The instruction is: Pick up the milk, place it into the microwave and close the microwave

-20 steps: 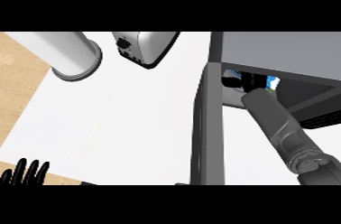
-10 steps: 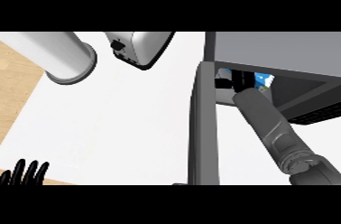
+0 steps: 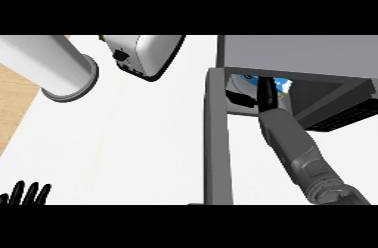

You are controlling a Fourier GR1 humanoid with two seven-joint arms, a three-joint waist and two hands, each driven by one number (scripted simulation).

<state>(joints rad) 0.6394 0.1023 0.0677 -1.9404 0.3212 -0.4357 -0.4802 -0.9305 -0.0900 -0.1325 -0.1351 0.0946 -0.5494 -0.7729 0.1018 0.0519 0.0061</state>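
Milk: white and blue carton (image 3: pixel 279 85) is sitting inside the microwave's cavity, near the opening's top edge, mostly hidden behind the right robot hand.
Right robot hand: black hand (image 3: pixel 264 92) is reaching into the cavity at the end of the grey forearm (image 3: pixel 295 147), which is coming up from the lower right. It is lying against or just in front of the milk; whether its fingers are curled round the carton or spread cannot be told.
Left robot hand: black hand (image 3: pixel 24 194) is showing at the lower left edge, fingers straight, spread and pointing up, resting and holding nothing.
Microwave: grey box (image 3: pixel 295 52) is standing at the upper right of the white tabletop (image 3: pixel 140 142), its dark cavity facing down the view.
Door: grey door (image 3: pixel 218 142) is standing open, seen edge-on as a long bar running down from the cavity's left side.
Other things: a grey cylinder (image 3: pixel 52 67) is standing at the upper left, and a white and black appliance (image 3: pixel 144 54) is sitting just right of it.
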